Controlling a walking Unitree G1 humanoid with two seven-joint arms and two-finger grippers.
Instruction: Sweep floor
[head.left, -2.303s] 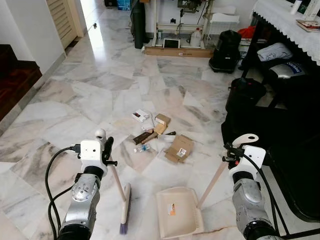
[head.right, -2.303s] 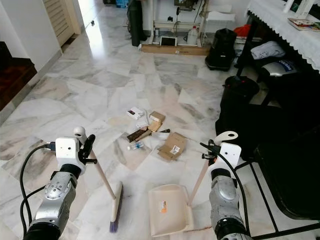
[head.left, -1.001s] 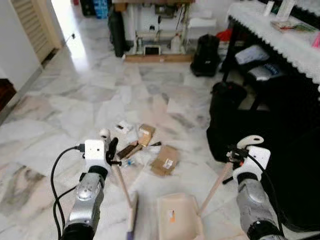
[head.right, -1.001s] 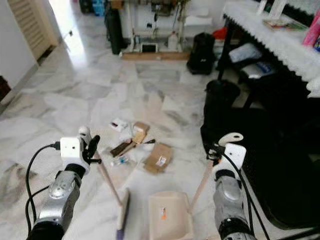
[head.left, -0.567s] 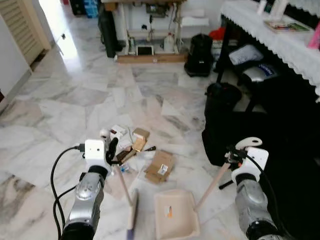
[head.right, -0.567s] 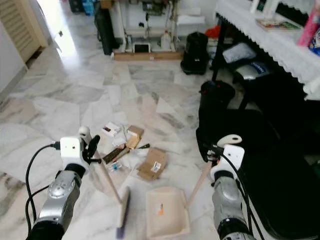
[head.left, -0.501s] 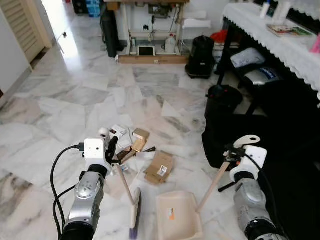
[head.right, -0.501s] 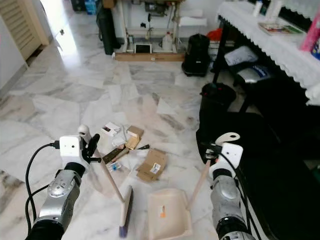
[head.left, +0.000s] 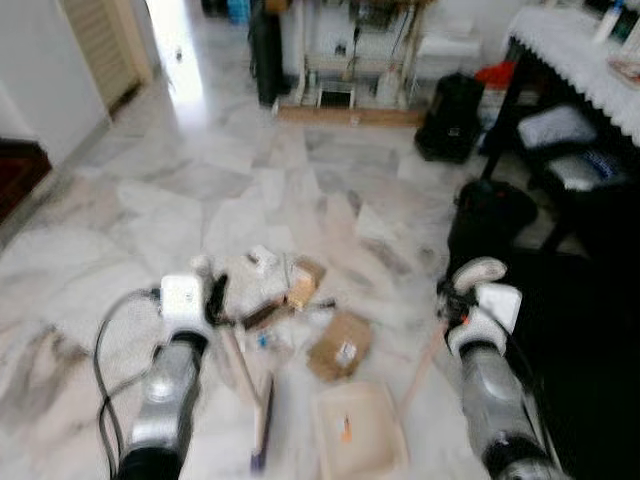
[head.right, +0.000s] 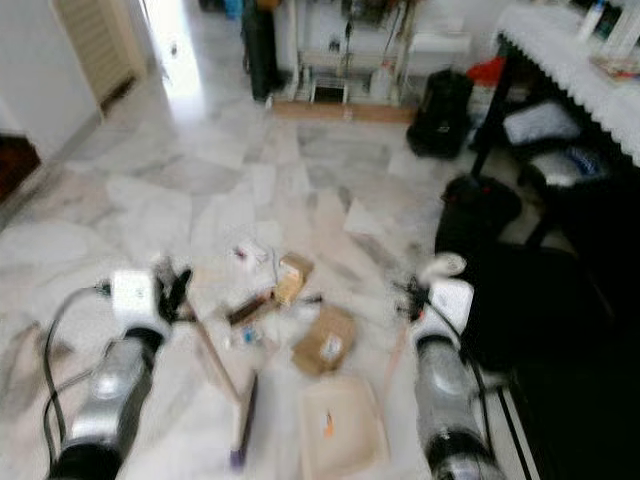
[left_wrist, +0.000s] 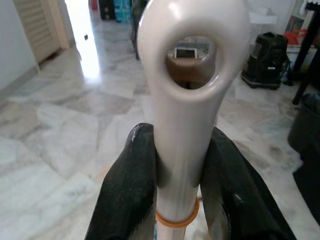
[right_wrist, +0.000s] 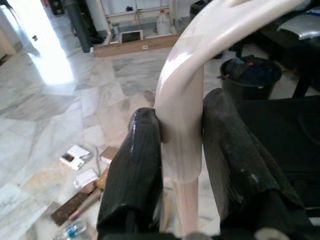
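The left gripper pinches the top of the broom handle, one black finger pressed to each side of the cream shaft just under its looped end, with an orange band around the shaft below the grip. In the head views, which are blurred, that handle slopes down and forward-right from the left gripper to the broom head, which rests on the floor beside the dustpan.

The right gripper is clamped on the dustpan handle, a finger tight against each side of the curved cream grip. From the right gripper the pale rod runs down and left to the dustpan, which lies flat on the floor between the two arms, its open side facing left and an orange mark on its tray.

Just ahead of the broom and dustpan is the litter: a flattened cardboard piece nearest the pan, a small brown box beyond it, a white packet further left, a dark strip and a small clear bottle close to the broom handle.

The floor is pale veined marble. To the right stands dark furniture, with a black round bin and a lace-edged tabletop above. At the far end a black bag and a long cardboard box sit by the wall.
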